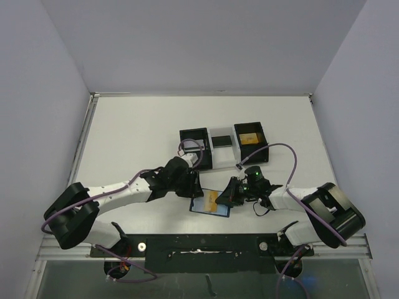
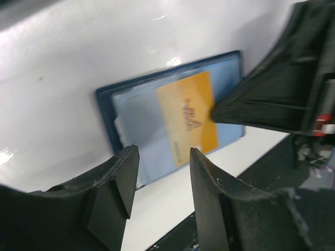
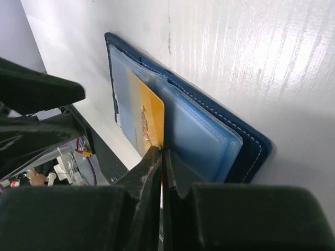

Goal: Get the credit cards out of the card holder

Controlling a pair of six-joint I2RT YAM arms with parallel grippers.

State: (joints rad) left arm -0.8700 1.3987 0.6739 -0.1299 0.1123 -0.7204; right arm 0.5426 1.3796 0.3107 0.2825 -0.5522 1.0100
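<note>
Card holder (image 1: 216, 212) lies open at 6 o'clock on the tabletop (image 1: 137, 137). Right fingers (image 3: 153, 163) pinch the gold credit card (image 3: 149, 117) by its edge; left fingers (image 2: 124, 170) spread, empty. We risk dragging the unpinned holder, or slipping.

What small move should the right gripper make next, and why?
Probably pull the gold card slowly away from the wallet. The right gripper is shut on the card's edge, the card lies on the open wallet, and the left gripper hovers open above it.
</note>
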